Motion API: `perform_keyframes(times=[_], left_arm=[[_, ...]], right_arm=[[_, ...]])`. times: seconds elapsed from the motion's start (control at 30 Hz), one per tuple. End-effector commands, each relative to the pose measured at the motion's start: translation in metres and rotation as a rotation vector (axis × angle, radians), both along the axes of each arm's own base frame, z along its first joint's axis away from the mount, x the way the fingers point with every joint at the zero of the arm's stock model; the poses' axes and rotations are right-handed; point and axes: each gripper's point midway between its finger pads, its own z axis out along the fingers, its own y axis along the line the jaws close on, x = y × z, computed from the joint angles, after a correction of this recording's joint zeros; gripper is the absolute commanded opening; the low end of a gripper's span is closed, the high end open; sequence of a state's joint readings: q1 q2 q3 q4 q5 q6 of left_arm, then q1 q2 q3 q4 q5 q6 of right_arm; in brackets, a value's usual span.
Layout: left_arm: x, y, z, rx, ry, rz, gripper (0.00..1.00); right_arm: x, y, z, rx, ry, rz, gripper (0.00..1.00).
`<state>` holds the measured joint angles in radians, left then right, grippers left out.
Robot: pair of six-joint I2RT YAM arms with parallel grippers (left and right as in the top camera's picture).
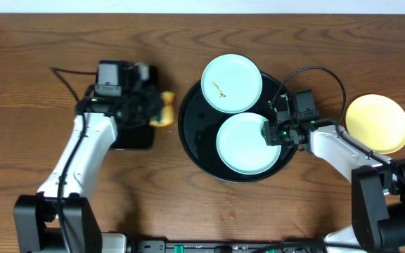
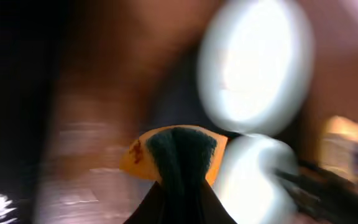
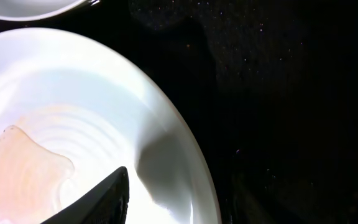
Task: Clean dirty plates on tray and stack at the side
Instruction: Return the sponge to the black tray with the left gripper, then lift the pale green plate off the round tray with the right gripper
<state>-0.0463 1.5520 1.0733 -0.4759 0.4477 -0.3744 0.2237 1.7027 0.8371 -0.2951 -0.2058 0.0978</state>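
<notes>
On the right side of the large round glossy black tray (image 1: 192, 130), R gripper (image 1: 271, 132) sits at rim of lower pale mint plate (image 1: 245, 144); can't tell if it grips, prob. set to lift it. L gripper (image 1: 153, 112), clamped on yellow sponge (image 1: 164, 112), hovers off-tray, about to release it onto the small black tray; pale yellow plate (image 1: 377, 123) lies aside.

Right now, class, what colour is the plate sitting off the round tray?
Pale yellow; the plate shows best in the overhead view.
</notes>
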Motion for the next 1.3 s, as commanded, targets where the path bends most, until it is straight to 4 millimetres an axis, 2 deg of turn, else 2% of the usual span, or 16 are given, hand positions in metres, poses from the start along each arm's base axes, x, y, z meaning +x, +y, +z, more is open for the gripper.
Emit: perform_keyframes(times=[0.0, 0.27, 0.43, 0.5, 0.57, 0.6, 0.63, 0.67, 0.77, 0.87, 1.0, 1.17, 1.27], left_arm=[[0.001, 0.080, -0.027, 0.401, 0.017, 0.144, 0.08], [0.009, 0.111, -0.064, 0.584, 0.066, 0.176, 0.09], [0.013, 0.113, -0.093, 0.597, 0.107, 0.167, 0.13], [0.015, 0.113, -0.100, 0.597, 0.115, 0.165, 0.22], [0.015, 0.113, -0.102, 0.597, 0.114, 0.165, 0.40], [0.016, 0.113, -0.101, 0.597, 0.114, 0.165, 0.50], [0.016, 0.113, -0.101, 0.597, 0.113, 0.165, 0.55], [0.016, 0.113, -0.101, 0.597, 0.113, 0.165, 0.61], [0.016, 0.113, -0.101, 0.597, 0.113, 0.166, 0.82], [0.015, 0.113, -0.101, 0.597, 0.114, 0.165, 0.84], [0.015, 0.113, -0.101, 0.597, 0.114, 0.165, 0.85], [0.015, 0.113, -0.101, 0.597, 0.114, 0.165, 0.87], [0.015, 0.113, -0.101, 0.597, 0.114, 0.165, 0.87]], right_arm=[[-0.006, -0.008, -0.011, -0.040, 0.030, -0.017, 0.50], [-0.006, -0.008, -0.011, -0.040, 0.030, -0.017, 0.50], [-0.006, -0.008, -0.011, -0.040, 0.030, -0.017, 0.49], [-0.006, -0.008, -0.011, -0.040, 0.030, -0.016, 0.47], [-0.005, -0.008, -0.010, -0.039, 0.026, -0.016, 0.37], [-0.003, -0.007, -0.008, -0.038, 0.019, -0.015, 0.26], [0.000, -0.007, -0.003, -0.038, 0.003, -0.009, 0.11], [0.004, -0.006, 0.003, -0.038, -0.014, -0.007, 0.01], [0.014, -0.012, 0.029, -0.066, -0.060, -0.027, 0.01], [0.022, -0.028, 0.059, -0.151, -0.111, -0.072, 0.01], [0.022, -0.046, 0.104, -0.268, -0.189, -0.120, 0.01], [0.015, -0.045, 0.154, -0.371, -0.300, -0.110, 0.01], [0.006, -0.048, 0.178, -0.498, -0.369, -0.120, 0.01]])
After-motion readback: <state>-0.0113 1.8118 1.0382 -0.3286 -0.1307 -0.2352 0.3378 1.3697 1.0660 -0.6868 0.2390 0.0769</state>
